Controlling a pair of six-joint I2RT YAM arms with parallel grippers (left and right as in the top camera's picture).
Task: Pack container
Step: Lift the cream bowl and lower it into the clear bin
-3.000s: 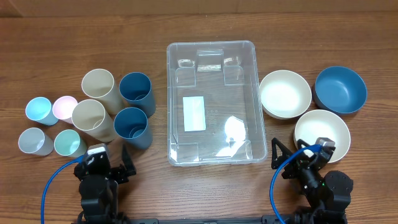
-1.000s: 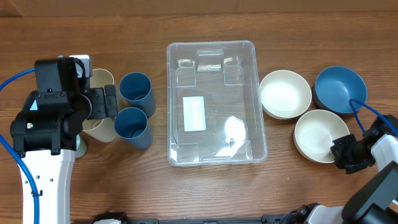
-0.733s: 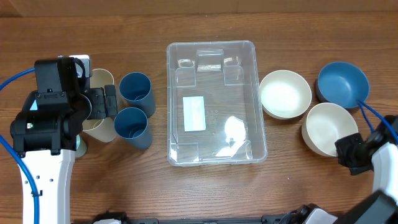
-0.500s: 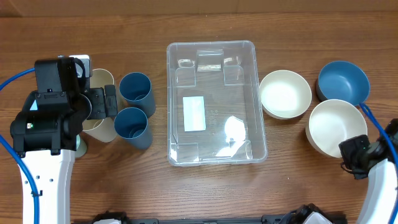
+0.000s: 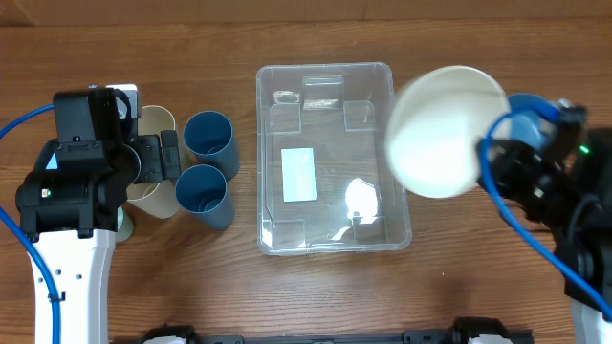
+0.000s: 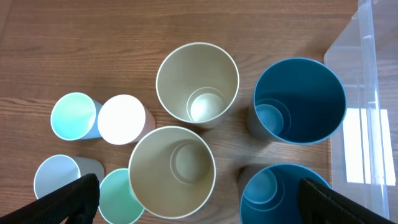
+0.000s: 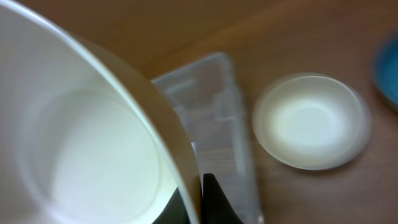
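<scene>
Right pincer (image 7: 194, 200) grips a cream bowl (image 5: 440, 132) beside the container (image 5: 287, 225); left pincer (image 6: 200, 200) gapes over cups (image 6: 198, 84).

Black left claw (image 6: 198, 198), boxy black wrist (image 5: 81, 167), white forearm (image 5: 69, 287), blue cables (image 5: 24, 119)

A clear rectangular plastic container (image 5: 330, 205), rounded at the corners, sits open side up on the table (image 5: 430, 287), a white label (image 5: 299, 175) on its floor.

Robot test bench, a lab by its looks — bare wood-grain tabletop (image 5: 316, 296), blue cables (image 5: 26, 115), plastic cups (image 6: 198, 84) grouped at frame left.
</scene>
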